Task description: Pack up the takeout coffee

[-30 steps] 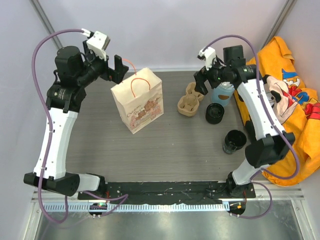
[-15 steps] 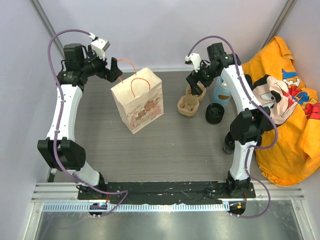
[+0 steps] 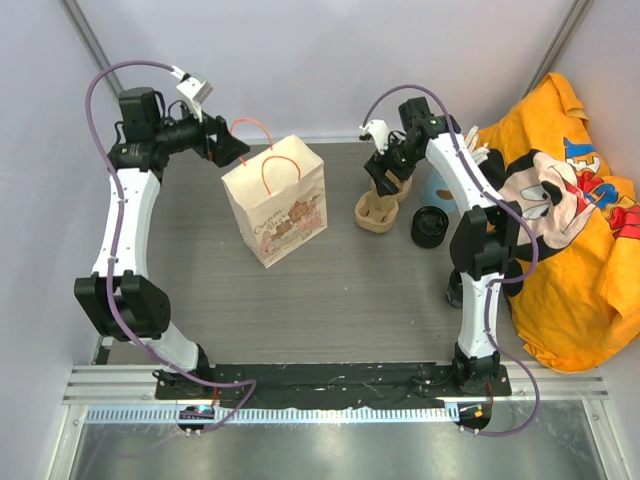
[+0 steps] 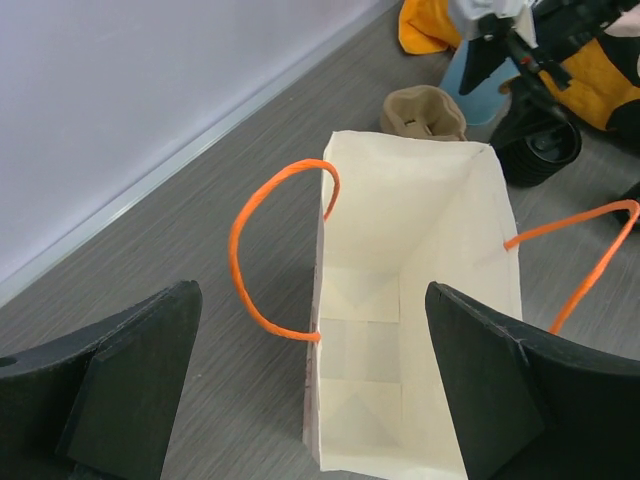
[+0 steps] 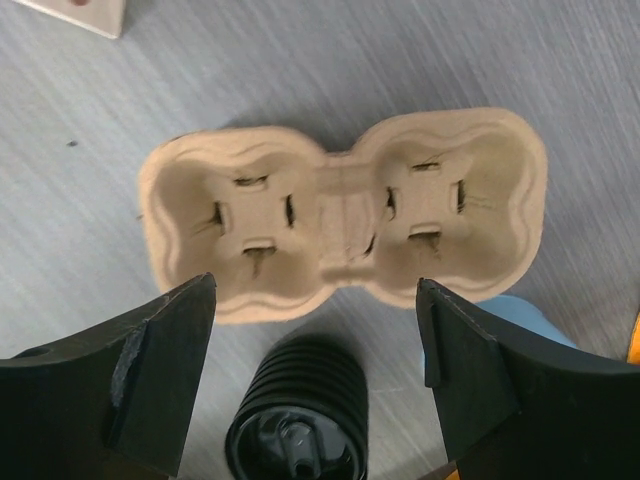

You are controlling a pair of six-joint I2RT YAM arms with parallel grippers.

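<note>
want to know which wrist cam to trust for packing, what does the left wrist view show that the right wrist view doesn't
Only the left wrist view: the open top of the bag with nothing inside it, its orange handles, and the wall.

Only the right wrist view: both wells of the carrier from straight above, both empty, and the ribbed side of the black cup standing beside it.

Both: the carrier, the black cup and the blue cup, though in the left wrist view they are far off and partly hidden.
</note>
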